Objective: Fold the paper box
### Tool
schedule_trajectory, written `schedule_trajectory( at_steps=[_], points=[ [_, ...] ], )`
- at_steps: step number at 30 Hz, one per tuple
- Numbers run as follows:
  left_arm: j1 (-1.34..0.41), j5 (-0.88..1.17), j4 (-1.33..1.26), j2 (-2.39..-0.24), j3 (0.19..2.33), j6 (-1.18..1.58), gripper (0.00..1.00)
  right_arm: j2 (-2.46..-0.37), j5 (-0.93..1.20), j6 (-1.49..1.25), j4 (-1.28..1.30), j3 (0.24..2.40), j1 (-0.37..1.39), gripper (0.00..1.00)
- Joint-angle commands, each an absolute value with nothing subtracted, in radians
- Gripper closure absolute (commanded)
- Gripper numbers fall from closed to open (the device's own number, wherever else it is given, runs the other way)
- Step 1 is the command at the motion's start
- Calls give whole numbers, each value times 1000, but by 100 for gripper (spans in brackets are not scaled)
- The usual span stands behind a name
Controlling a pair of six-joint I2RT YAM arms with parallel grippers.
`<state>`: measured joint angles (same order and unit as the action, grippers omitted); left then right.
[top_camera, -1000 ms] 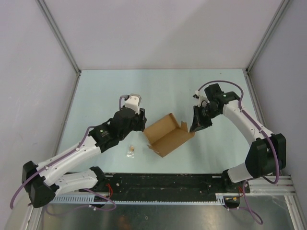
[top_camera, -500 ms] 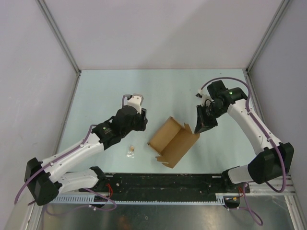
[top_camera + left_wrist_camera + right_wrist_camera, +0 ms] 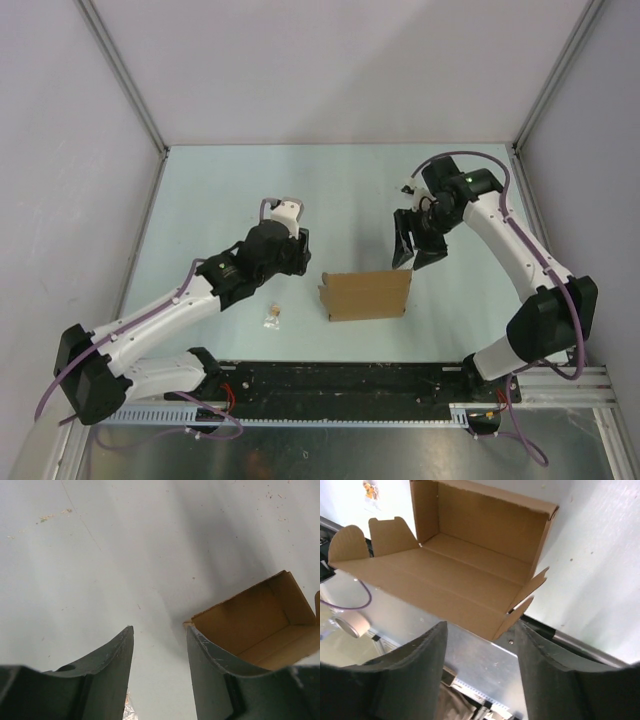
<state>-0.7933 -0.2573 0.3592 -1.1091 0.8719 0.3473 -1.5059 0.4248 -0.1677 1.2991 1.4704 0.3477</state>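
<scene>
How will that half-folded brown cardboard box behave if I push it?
The half-folded brown cardboard box probably slides easily: it looks empty and thin-walled. Its unfolded rounded flaps would likely bend before the box moves. The creased walls should stay fairly stiff.

Paper box (image 3: 366, 294) on table (image 3: 340, 190), near centre, toward near edge. Right gripper (image 3: 415, 252) just behind box's right end, apparently raised clear of it; contact not determinable from above. Left gripper (image 3: 298, 248) left of and behind box, apart. Scrap (image 3: 273, 314) on table left of box, before left gripper, apart from both. Rail (image 3: 340, 385) along near edge, before box.
</scene>
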Motion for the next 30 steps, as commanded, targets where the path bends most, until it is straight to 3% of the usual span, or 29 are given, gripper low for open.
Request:
schedule_trajectory(
  at_steps=[1,11,14,18,23,30],
  points=[
    [-782,-247,316,-1101,868,347,48,-1519,397,-196,1232,1516,333,30],
    [-765,-256,290,-1109,838,356,49,-1370,204,-498,1143,1549,253,13],
    [-764,-261,282,-1104,839,368,49,-1321,137,-685,1108,1539,349,7],
    [-764,-296,275,-1072,828,391,49,-1246,-103,-975,1143,1539,484,2],
    [-761,-304,249,-1052,805,405,48,-1155,-476,-1565,1196,1506,874,2],
    [-759,-273,229,-1008,773,423,48,-1267,-614,-1953,1305,1499,1150,2]
  ],
)
